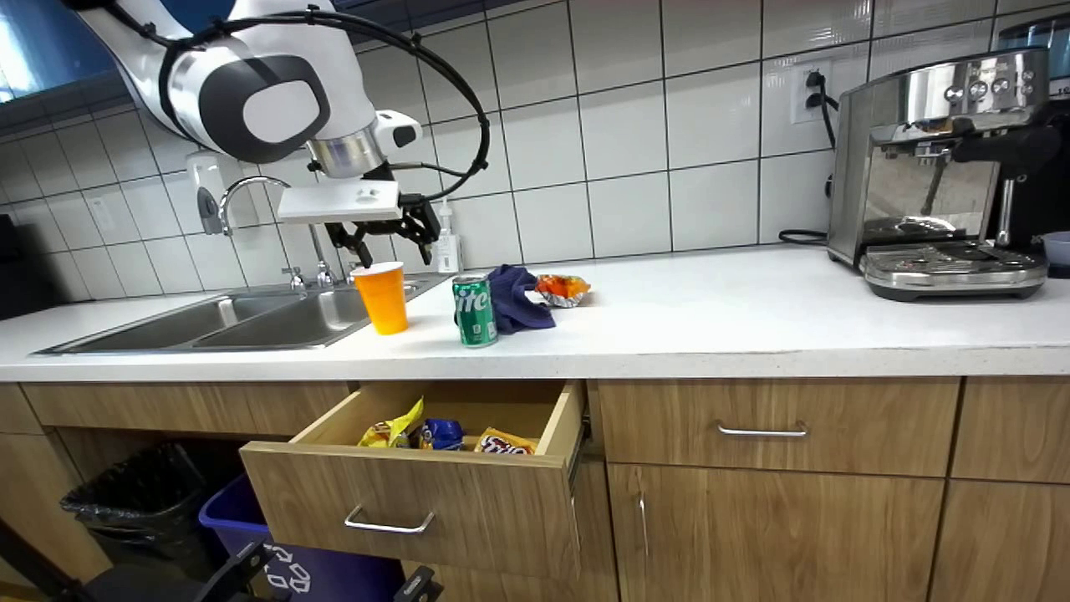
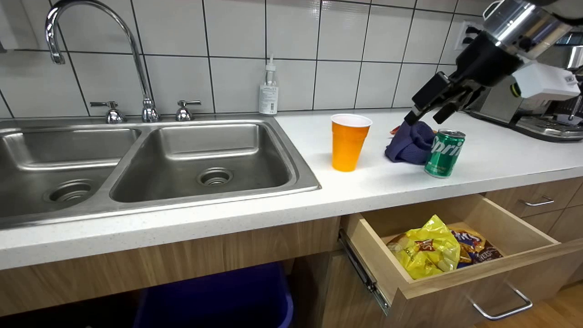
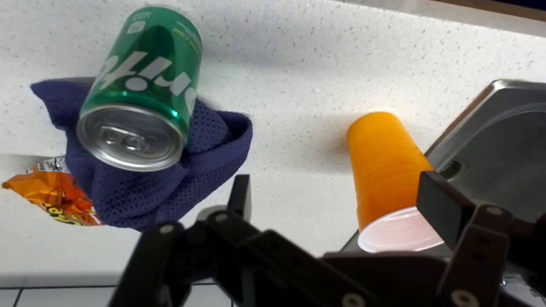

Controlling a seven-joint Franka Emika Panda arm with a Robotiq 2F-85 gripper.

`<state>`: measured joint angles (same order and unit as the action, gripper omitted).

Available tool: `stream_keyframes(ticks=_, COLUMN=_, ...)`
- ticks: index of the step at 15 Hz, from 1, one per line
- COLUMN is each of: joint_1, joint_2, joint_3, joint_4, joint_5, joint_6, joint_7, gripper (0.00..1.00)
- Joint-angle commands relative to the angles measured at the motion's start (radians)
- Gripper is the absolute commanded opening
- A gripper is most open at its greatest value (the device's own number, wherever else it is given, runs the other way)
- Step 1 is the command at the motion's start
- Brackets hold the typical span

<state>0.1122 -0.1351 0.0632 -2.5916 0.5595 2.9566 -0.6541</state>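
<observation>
Gripper (image 1: 396, 257): jaws apart, above counter (image 1: 752, 309).
Orange cup (image 2: 348, 146): below gripper, left.
Green can (image 2: 445, 155): below, right; marked "Sprite" (read across views).
Orange packet (image 1: 565, 288): farther right, lettering unclear.

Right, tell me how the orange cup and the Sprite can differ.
Colour: the cup is orange with a white inside, the can green with white lettering.
Top: the cup is open, while the can has a metal lid with a pull tab.
Shape: the cup widens toward its top; the can has mostly straight sides.
Both stand upright on the white countertop.
</observation>
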Motion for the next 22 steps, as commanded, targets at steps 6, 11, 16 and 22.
stream_keyframes(ticks=6, joint_1=-0.009, joint_2=-0.015, joint_3=0.0, joint_4=0.002, joint_5=-0.057, joint_6=0.0, joint_7=0.033, gripper=1.0)
stream_keyframes(ticks=11, joint_1=-0.03, joint_2=-0.011, joint_3=0.011, joint_4=0.007, joint_5=-0.09, joint_6=0.017, joint_7=0.076, gripper=1.0)
stream_keyframes(ticks=16, joint_1=-0.078, joint_2=0.001, joint_3=0.016, joint_4=0.032, joint_5=-0.147, joint_6=0.048, joint_7=0.182, gripper=1.0)
stream_keyframes(ticks=22, joint_1=-0.18, joint_2=0.034, joint_3=0.025, joint_4=0.076, joint_5=-0.266, joint_6=0.081, joint_7=0.391, gripper=1.0)
